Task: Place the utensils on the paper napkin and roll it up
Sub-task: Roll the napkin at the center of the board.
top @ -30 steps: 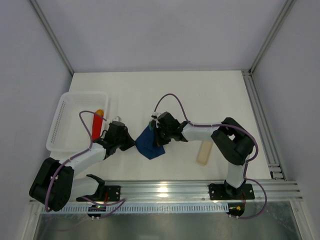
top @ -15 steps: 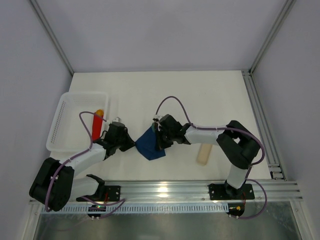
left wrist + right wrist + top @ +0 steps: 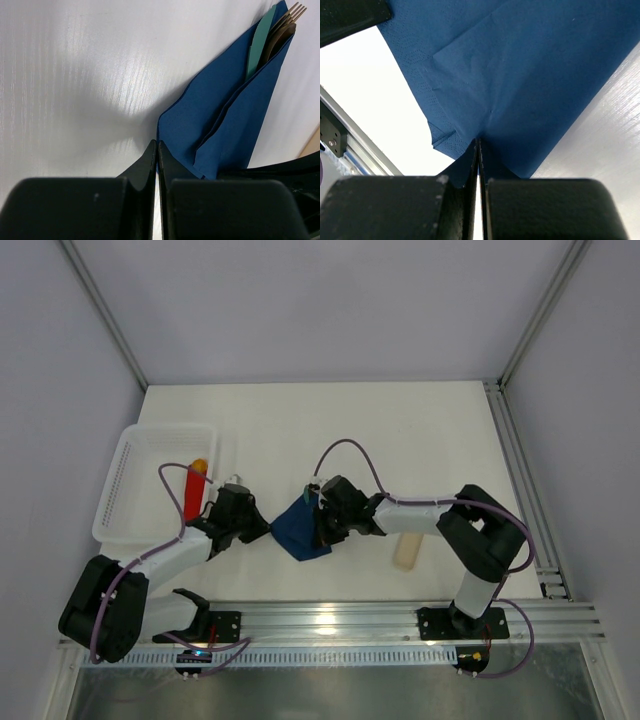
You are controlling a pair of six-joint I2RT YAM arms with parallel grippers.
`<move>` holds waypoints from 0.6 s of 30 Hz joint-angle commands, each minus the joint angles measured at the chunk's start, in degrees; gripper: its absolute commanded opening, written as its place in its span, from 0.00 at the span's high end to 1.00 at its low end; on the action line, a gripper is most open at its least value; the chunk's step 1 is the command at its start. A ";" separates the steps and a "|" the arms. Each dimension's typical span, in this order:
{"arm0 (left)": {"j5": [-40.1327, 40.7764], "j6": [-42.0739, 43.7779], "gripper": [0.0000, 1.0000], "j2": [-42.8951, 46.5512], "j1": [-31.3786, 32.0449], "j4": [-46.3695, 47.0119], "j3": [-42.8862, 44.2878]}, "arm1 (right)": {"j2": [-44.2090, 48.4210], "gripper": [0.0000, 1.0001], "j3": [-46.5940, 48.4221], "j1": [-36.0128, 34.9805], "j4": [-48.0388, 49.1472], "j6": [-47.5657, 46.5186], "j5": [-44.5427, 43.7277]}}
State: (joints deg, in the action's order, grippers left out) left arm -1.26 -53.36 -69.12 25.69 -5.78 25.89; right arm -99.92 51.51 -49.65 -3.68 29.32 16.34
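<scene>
Logged left gripper point(image 3: 157, 146) with fingers pressed together, tips set at the near corner of the napkin point(image 3: 300, 529); cannot tell paper caught between them from paper merely pinned beneath. Found right gripper point(image 3: 478, 142) likewise closed, pinching a fold of the napkin, creases fanning out from its tips. Placed the napkin directly between the two grippers and touching both: just ahead and to the right of the left one, ahead of and partly under the right one. Saw it folded into a long wedge over the utensils point(image 3: 282, 22), not yet a tight roll. Traced its long axis from the left gripper's tips away and rightward in the left wrist view. Found the utensils lying along that same axis, fork tines and a teal-green blade poking out of the far end, pointing away from the left gripper. Judged both arms equally near, each already in contact. Judged the coming move to hinge on rolling across that axis, not along it. Probably best done with the right gripper carrying the loose flap over and the left pinning the corner. Flagged one risk: a pull along the axis could slide the utensils out through the open far end.
</scene>
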 commanded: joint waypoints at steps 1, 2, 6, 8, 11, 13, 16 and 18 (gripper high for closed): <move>0.55 0.19 1.00 1.45 -0.38 2.00 -0.49 | 2.01 0.96 -0.88 -0.71 2.36 0.91 0.71; 0.73 0.19 1.00 1.53 -0.38 2.00 -0.49 | 1.83 0.97 -0.97 -0.71 2.45 0.91 0.71; 0.64 0.19 1.00 1.53 -0.38 2.00 -0.40 | 1.92 0.96 -1.76 -0.89 2.98 1.18 0.80; 0.29 0.19 1.00 1.45 -0.38 2.09 -0.31 | 2.01 0.96 -1.85 -0.89 2.98 1.18 0.63; -0.67 0.01 1.00 1.88 -0.38 2.09 -0.23 | 1.66 0.96 -1.94 -0.89 3.07 1.09 0.27; -1.29 -0.16 1.00 3.02 -0.38 2.00 0.04 | 1.22 0.96 -2.02 -0.89 3.07 1.09 0.01; -2.26 -0.42 1.00 4.70 -0.38 1.13 1.26 | 0.87 0.97 -2.29 -0.89 3.07 1.09 -0.60; -3.14 -0.69 1.00 5.31 -0.29 0.60 2.58 | 0.69 0.96 -2.46 -0.89 3.15 1.09 -0.78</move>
State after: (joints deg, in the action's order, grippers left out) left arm -2.68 -53.63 -65.71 25.69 -5.91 25.85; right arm -99.90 49.93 -50.06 -1.08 30.33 16.86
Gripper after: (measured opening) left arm 0.003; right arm 0.036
